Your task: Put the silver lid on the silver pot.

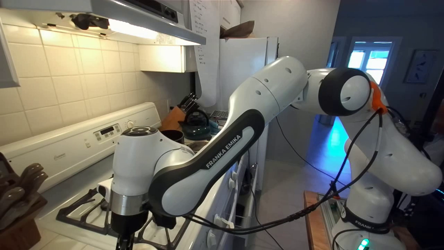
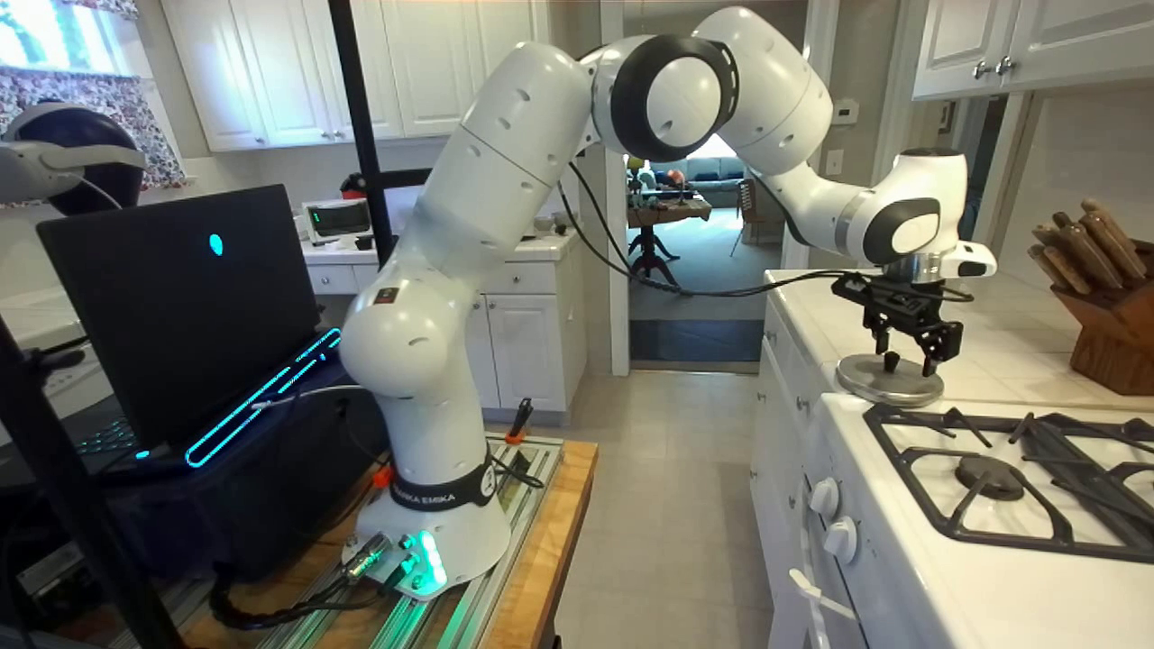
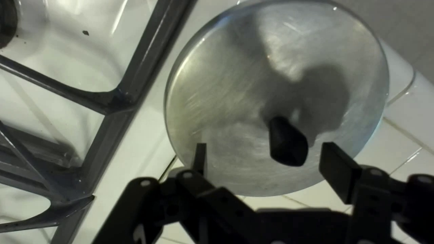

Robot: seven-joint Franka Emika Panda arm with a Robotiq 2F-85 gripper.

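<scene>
The silver lid point(image 3: 230, 101) lies flat on the tiled counter beside the stove, its black knob point(image 3: 288, 145) pointing up. My gripper point(image 3: 265, 157) hangs over it with the jaws apart, one finger on each side of the knob. In the wrist view the knob stands nearer the right finger point(image 3: 339, 171), and a gap shows on both sides. An exterior view has the gripper point(image 2: 906, 354) pointing down, low above the lid point(image 2: 874, 383). I cannot make out the silver pot for certain; a round vessel point(image 1: 198, 145) shows partly behind the arm in an exterior view.
Right beside the lid is the stove with its black grate point(image 2: 992, 473). A wooden knife block point(image 2: 1113, 338) stands further back on the counter. Beyond the stove are a dark pot point(image 1: 175, 134) and a teal kettle point(image 1: 196, 130). The range hood point(image 1: 152, 21) overhangs the stove.
</scene>
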